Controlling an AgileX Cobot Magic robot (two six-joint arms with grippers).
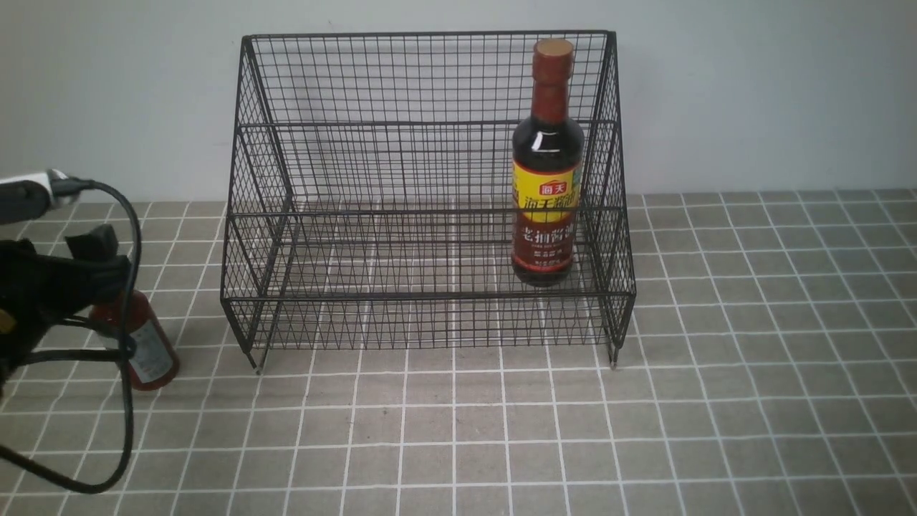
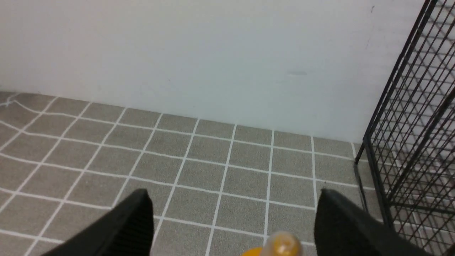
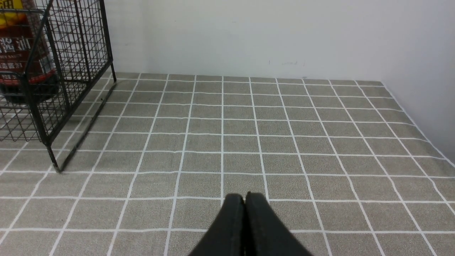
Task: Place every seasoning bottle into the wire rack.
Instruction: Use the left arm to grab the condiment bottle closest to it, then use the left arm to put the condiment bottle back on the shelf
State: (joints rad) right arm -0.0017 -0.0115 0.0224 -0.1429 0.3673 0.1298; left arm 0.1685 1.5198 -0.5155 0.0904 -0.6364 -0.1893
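Observation:
The tall dark soy-sauce bottle (image 1: 544, 179) stands upright inside the black wire rack (image 1: 430, 295), at the right end of its lower tier. It also shows through the mesh in the right wrist view (image 3: 17, 53). The small red-sauce bottle (image 1: 150, 351) stands on the tiles to the left of the rack. My left gripper (image 1: 100, 287) hangs over it and hides its top. In the left wrist view the left gripper (image 2: 233, 193) is wide open, with the yellow nozzle cap (image 2: 282, 246) between the fingers, nearer the one beside the rack (image 2: 408, 124). My right gripper (image 3: 244, 195) is shut and empty.
The surface is a grey tiled mat (image 1: 645, 430) with a white wall (image 1: 752, 93) behind it. The rack's right leg (image 3: 53, 165) stands well to one side of my right gripper. A black cable (image 1: 125, 401) loops down from my left arm.

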